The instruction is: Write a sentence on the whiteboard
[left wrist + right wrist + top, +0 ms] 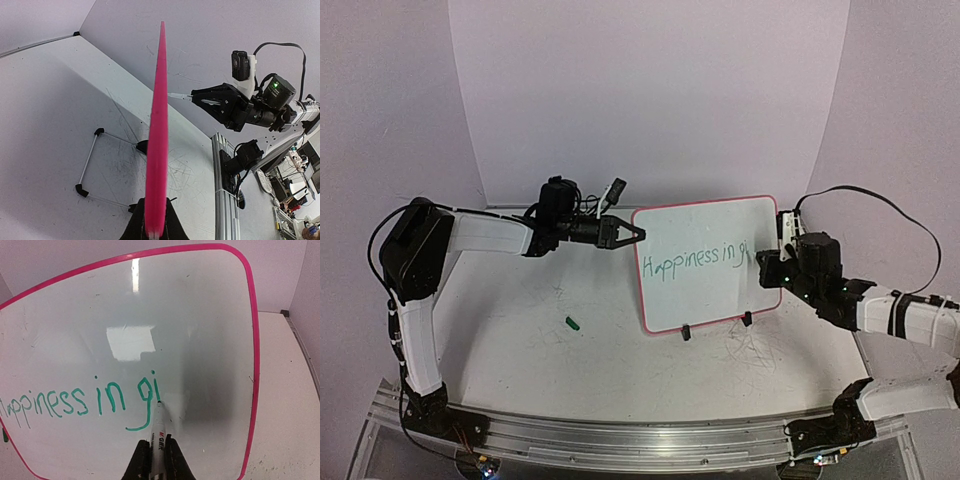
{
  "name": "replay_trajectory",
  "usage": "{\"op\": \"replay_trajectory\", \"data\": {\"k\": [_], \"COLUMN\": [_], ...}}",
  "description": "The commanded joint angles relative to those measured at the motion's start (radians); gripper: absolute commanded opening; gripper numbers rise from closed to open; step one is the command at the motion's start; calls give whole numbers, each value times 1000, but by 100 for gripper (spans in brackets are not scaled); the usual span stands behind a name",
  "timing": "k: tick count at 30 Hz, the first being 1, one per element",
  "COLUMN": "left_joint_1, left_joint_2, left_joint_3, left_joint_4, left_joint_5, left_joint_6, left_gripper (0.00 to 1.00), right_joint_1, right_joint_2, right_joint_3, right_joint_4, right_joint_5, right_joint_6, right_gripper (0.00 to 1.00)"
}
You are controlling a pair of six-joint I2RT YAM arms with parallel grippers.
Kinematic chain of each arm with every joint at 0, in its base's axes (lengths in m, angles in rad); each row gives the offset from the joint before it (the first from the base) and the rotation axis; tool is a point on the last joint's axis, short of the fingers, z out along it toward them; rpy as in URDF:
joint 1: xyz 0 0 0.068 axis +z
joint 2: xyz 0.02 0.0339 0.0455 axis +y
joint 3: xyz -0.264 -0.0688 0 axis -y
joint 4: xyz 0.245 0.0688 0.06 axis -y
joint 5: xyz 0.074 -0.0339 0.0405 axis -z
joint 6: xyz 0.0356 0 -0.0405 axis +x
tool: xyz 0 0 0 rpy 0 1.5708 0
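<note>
Upright whiteboard (705, 228) stood on surface (500, 335), left jaws clamped on its 9 o'clock edge. Right jaws gripped marker (159, 432), tip touching whiteboard just after sentence (692, 262). Green piece (573, 323) lay at whiteboard's 8 o'clock, scribbles (752, 350) at 5

Small green piece (573, 322) on scuffed white tabletop (510, 345).

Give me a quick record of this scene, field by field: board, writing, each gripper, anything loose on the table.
whiteboard: upright on two black feet, pink rim
writing: green, reads "Happiness in gi" so far
left gripper: shut on the whiteboard's left edge
right gripper: shut on a marker, tip at the board beside the last letter
loose item: small green cap on the table, left of the board
</note>
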Motion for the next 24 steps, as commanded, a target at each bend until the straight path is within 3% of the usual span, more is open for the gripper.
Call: {"op": "replay_trajectory", "data": {"k": [1,24], "left_joint_1": [-42,-41], "left_joint_2": [-19,-22], "left_joint_3": [2,-1], "left_joint_4": [-44,-45], "left_joint_5": [28,29], "left_joint_6": [25,28], "left_gripper": [0,0], "right_joint_1": [-6,-6], "right_joint_2": [-12,37], "right_joint_3": [33,73], "right_joint_4": [20,64], "right_joint_5": [23,55], "right_joint_6": [-8,-37], "right_gripper": [0,0]}}
